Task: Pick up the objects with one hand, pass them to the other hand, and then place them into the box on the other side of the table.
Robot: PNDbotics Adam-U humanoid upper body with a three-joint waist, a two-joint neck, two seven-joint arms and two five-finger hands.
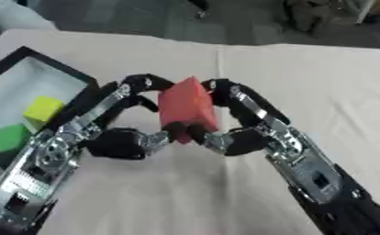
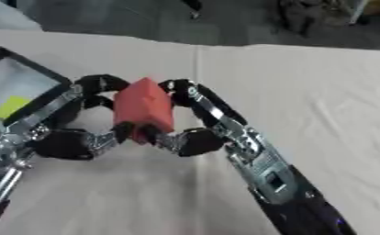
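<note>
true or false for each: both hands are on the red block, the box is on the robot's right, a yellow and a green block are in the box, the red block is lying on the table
Both the left hand and the right hand touch the red block: true.
The box is on the robot's right: false, it sits at the left.
A yellow block and a green block lie in the box: true.
The red block lies on the table: false, the right hand holds it.

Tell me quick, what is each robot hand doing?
Left robot hand: open around the red block.
Right robot hand: closed on the same red block.
</note>
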